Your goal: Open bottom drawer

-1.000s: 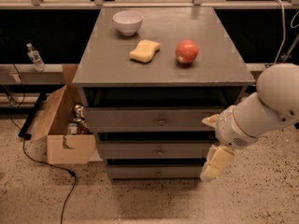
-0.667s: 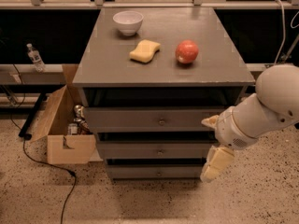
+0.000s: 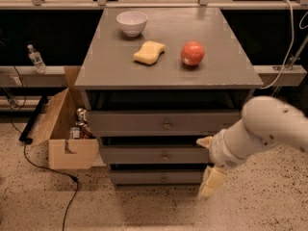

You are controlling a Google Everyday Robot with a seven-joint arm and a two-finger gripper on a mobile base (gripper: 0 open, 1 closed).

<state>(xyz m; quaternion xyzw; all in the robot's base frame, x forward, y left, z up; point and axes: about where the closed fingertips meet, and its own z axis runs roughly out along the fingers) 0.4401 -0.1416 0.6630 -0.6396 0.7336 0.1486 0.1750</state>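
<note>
The bottom drawer (image 3: 144, 177) is the lowest grey front of the cabinet (image 3: 163, 76), with a small round metal knob (image 3: 163, 179) at its middle. It looks shut, flush under the middle drawer (image 3: 144, 155) and top drawer (image 3: 134, 123). My gripper (image 3: 208, 162) hangs on the white arm at the cabinet's right front, beside the middle and bottom drawer fronts. Its cream fingers (image 3: 212, 181) are spread apart and hold nothing. The lower finger is just right of the bottom drawer's right end, clear of the knob.
On the cabinet top lie a white bowl (image 3: 132, 22), a yellow sponge (image 3: 149, 52) and a red apple (image 3: 192, 53). An open cardboard box (image 3: 65, 146) stands on the floor at the left, with a black cable (image 3: 48, 170) and a water bottle (image 3: 35, 59) beyond.
My gripper has moved down and a little left, closer to the bottom drawer's right end. The drawers and the things on top have not moved.
</note>
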